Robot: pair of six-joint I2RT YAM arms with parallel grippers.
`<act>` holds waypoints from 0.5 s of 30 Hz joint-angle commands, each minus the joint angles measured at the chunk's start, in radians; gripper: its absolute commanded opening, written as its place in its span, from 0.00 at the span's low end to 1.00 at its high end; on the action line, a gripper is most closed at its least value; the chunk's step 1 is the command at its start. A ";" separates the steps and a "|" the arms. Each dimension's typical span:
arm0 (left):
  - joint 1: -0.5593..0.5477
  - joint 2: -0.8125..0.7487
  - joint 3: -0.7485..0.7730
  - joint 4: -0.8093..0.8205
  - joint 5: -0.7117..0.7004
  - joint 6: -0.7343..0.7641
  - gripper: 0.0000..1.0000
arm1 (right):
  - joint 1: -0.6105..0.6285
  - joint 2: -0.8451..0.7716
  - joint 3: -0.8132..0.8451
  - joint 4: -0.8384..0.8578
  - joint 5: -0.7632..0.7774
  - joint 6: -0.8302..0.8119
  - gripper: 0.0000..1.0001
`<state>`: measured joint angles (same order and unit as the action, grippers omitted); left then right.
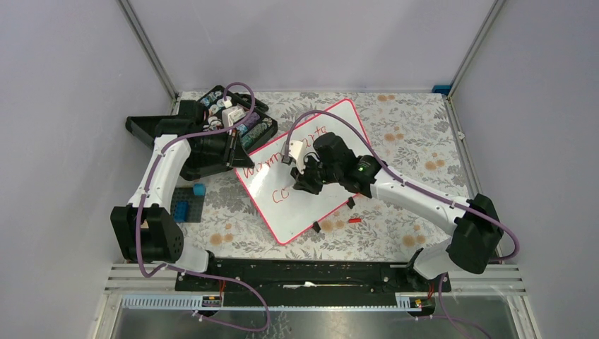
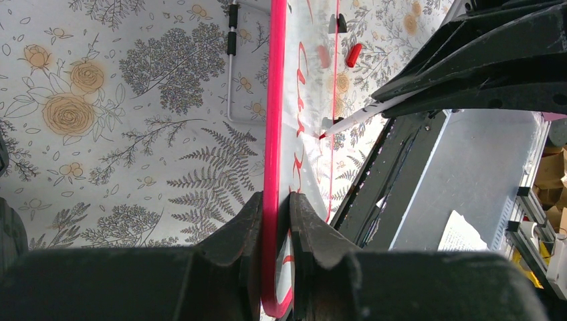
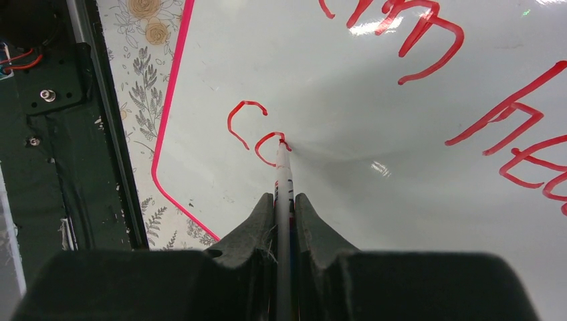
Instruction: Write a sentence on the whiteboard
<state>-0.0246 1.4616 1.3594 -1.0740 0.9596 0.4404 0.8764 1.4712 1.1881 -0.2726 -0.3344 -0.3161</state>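
Red handwriting was on the whiteboard (image 1: 314, 201) — the sentence (image 1: 263, 168) ran in two lines. The top line read roughly "Warm hearts" in thin cursive, partly covered in the top view. The second line had only a "C" and one more curved letter, not closed, at the tip of the marker (image 3: 284, 177). Nothing else was readable — no labels, brands or numbers.

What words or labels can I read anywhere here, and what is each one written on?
"Warm" and "...arts": red writing, top line on the whiteboard; the right arm hides letters between.
"c" plus an unfinished letter: second line, at the pen tip.
Labels in the black case, and the paper sheet: too small to read.
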 commanded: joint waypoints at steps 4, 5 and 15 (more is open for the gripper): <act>-0.011 0.011 -0.012 0.026 -0.033 0.037 0.00 | 0.013 -0.011 0.037 0.015 -0.047 0.013 0.00; -0.011 0.012 -0.012 0.026 -0.034 0.037 0.00 | 0.013 -0.019 0.040 0.009 -0.055 0.015 0.00; -0.011 0.013 -0.017 0.025 -0.037 0.043 0.00 | -0.055 -0.086 0.017 -0.054 -0.189 0.011 0.00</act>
<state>-0.0246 1.4616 1.3590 -1.0744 0.9611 0.4404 0.8581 1.4406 1.1908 -0.3145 -0.4427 -0.3084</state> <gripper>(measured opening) 0.163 0.169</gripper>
